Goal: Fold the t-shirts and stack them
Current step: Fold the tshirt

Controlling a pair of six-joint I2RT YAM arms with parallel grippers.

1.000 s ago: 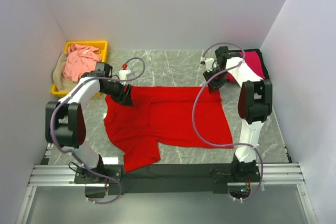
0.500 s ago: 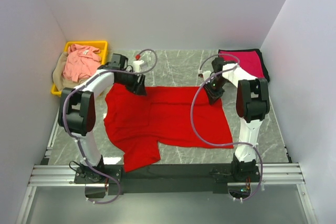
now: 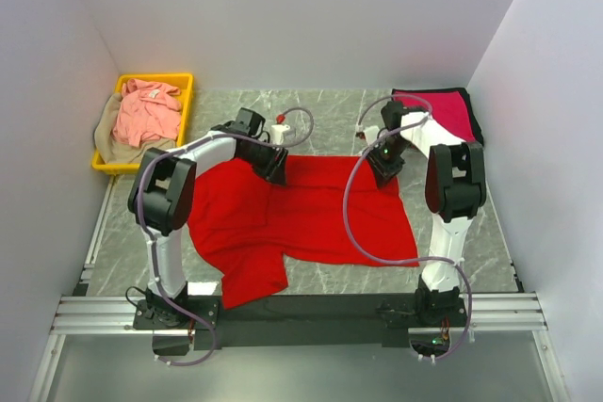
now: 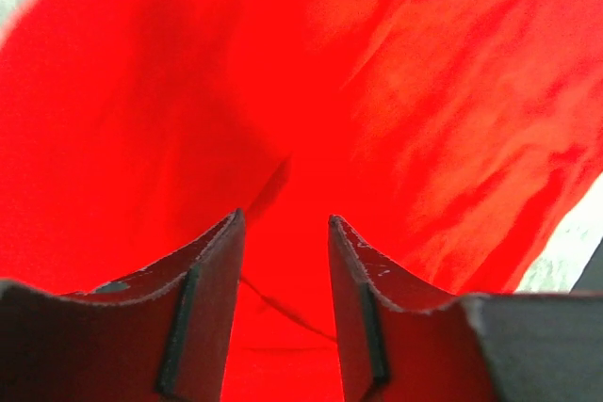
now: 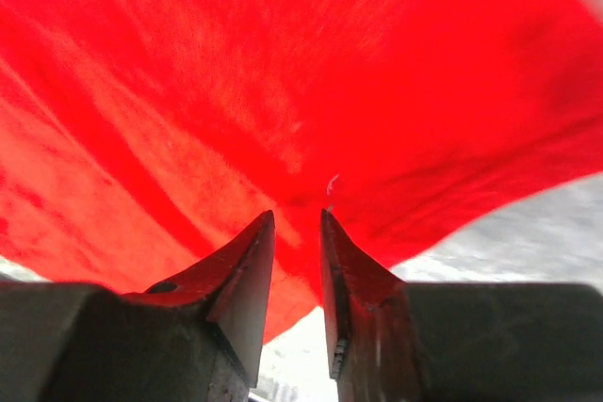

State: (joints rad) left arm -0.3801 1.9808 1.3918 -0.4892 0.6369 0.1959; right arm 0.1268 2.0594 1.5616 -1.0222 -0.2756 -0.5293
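Near sleeve: one short sleeve (image 3: 254,280) of the bright red t-shirt (image 3: 311,218) juts toward 6 o'clock, reaching the table's near edge at about 7 o'clock.
Red shirt position: spread mostly flat across the middle of the marble table (image 3: 320,115), between the two arms.
Red shirt axis: long axis runs 9 to 3 o'clock; the sleeved end seems to point to 9, the straight hem edge to 3.
Left gripper (image 3: 274,166): low on the shirt's far edge, around 11 o'clock. Its fingers stand partly apart with red cloth filling the gap; whether they pinch it I cannot tell.
Right gripper (image 3: 385,171): at the shirt's far corner, about 1 o'clock. Its fingers are nearly together, just above the cloth's edge but not gripping it, with creases fanning out from the tips.
Crimson-magenta t-shirt (image 3: 448,112): lying flat at 2 o'clock in the far corner.
Yellow bin (image 3: 155,77): at 10 o'clock, holding the crumpled salmon pink t-shirt (image 3: 146,112), with the tan t-shirt (image 3: 105,143) spilling over its left rim.
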